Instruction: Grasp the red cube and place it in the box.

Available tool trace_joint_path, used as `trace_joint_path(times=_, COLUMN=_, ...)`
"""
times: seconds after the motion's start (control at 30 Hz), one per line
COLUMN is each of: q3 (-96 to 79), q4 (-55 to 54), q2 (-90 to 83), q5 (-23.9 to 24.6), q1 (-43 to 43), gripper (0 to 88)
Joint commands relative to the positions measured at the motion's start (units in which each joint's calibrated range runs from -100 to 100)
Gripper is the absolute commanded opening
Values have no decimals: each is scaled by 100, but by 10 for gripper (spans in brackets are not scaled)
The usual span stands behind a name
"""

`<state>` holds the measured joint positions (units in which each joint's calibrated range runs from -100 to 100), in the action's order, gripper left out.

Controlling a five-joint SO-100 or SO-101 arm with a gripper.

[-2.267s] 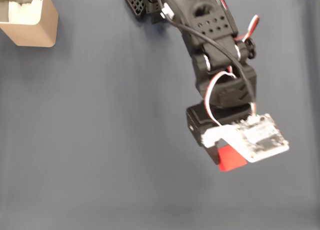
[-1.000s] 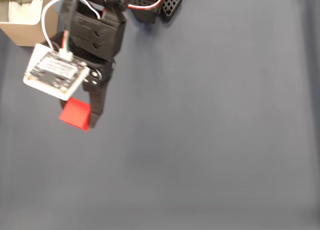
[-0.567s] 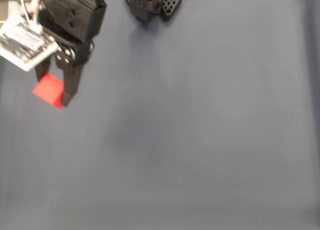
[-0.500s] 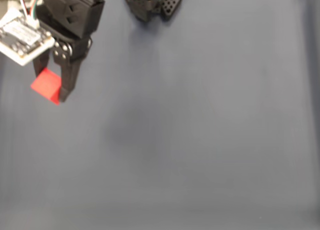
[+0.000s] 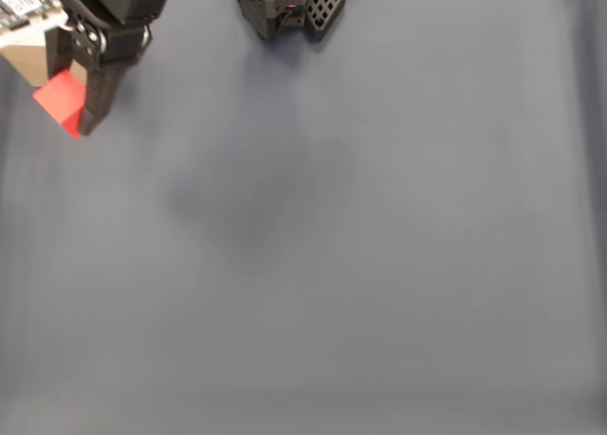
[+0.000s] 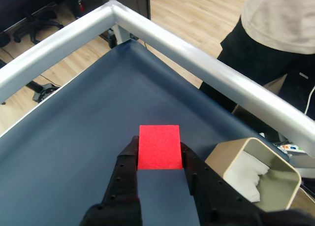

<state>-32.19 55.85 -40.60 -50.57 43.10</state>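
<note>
The red cube (image 5: 57, 101) hangs in the far left corner of the fixed view, with my gripper (image 5: 72, 113) shut on it. In the wrist view the red cube (image 6: 158, 146) sits pinched between the two black fingers (image 6: 127, 163) of my gripper (image 6: 158, 148), raised above the dark mat. The tan box (image 6: 253, 174), open on top with white padding inside, stands just right of the cube in that view. In the fixed view only a tan sliver of the box (image 5: 21, 63) shows behind the arm.
The arm's black base (image 5: 285, 1) stands at the far edge of the dark blue mat (image 5: 360, 245). A silver rail (image 6: 197, 56) borders the table corner in the wrist view. A person (image 6: 275, 34) stands just beyond it.
The arm has swung from the right side across to the far left corner, carrying the red cube up to the box. The cube has stayed in the shut gripper throughout.
</note>
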Motion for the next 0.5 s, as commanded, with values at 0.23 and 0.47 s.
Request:
trace_joint_path(times=0.23, q3=-248, q4=-290, q2=-316, q5=29, q1=647, gripper=0)
trace_joint_path(times=0.47, q3=-385, q4=-355, q2=-342, q5=59, q1=974, gripper=0)
